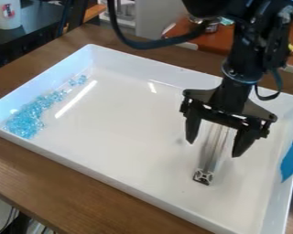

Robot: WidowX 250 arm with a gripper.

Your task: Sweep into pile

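Far left, you have a white cup (5, 14) behind the tray (121, 141). Blue beads (25, 119) lie in the tray's left end, bunched near the corner, thinning along the wall. Right of centre, your claw (214, 149) hangs over the tray, fingers spread apart; a metal bar (203, 177) shows between them. Far right, a blue sheet (292, 158) overlaps the rim.

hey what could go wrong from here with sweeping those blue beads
The gripper is open wide around the thin tool, so closing might nudge or twist it rather than grip it squarely.

The blue beads lie along the tray's wall, where a sweep could miss some.

The few loose ones at the trail's far end might get left behind.
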